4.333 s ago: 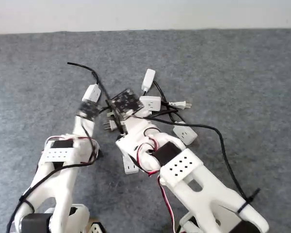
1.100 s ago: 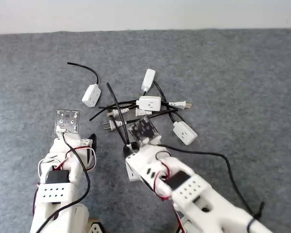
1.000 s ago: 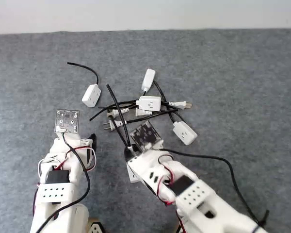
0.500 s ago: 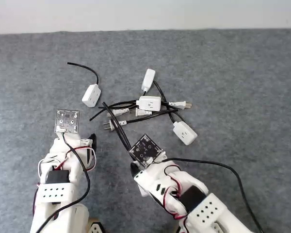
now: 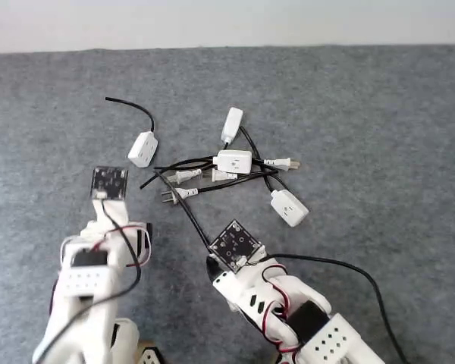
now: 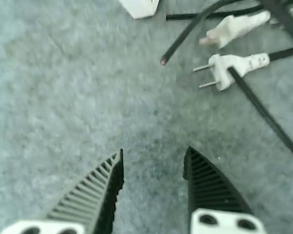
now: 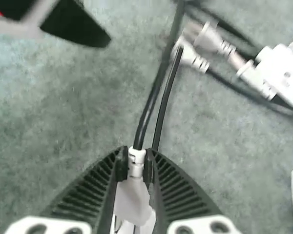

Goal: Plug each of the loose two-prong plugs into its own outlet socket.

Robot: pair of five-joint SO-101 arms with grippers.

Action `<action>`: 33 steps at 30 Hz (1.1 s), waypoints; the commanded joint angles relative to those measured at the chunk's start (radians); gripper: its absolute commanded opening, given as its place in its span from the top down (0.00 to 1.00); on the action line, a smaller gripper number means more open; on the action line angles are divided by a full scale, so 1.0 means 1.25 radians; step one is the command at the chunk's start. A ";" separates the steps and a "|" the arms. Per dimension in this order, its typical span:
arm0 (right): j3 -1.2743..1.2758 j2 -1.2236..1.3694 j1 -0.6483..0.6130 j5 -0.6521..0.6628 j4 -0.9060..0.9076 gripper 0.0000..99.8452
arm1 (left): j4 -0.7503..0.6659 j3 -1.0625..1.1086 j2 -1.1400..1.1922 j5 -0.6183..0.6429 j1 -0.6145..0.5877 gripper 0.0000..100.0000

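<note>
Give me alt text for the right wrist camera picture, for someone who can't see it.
The right gripper is shut on a white plug, whose black cord runs away from it over the grey carpet. Farther off lie another white plug and a white outlet block.

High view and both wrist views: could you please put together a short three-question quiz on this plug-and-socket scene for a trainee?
1. True or false: the left gripper is shut on a white socket block.
2. What does the right gripper hold? A: a white plug body on a black cord; B: a red screwdriver; C: nothing.
3. Fill in: the prongs of the white two-prong plug lying on the grey carpet ahead of the left gripper are ____ (bare / inside a socket).
Key: 1 false, it is open and empty; 2 A; 3 bare.
</note>
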 commanded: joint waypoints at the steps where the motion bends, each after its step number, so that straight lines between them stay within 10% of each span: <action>1: -0.014 -0.066 -0.001 0.004 0.006 0.99 | 0.069 -0.181 0.218 -0.012 -0.001 0.81; 14: -0.149 -0.160 0.050 -0.036 0.078 0.99 | 0.274 -0.392 0.482 -0.265 0.061 0.77; 33: -0.115 -0.160 0.007 -0.038 0.055 0.99 | 0.199 0.026 -0.095 -0.432 0.206 0.77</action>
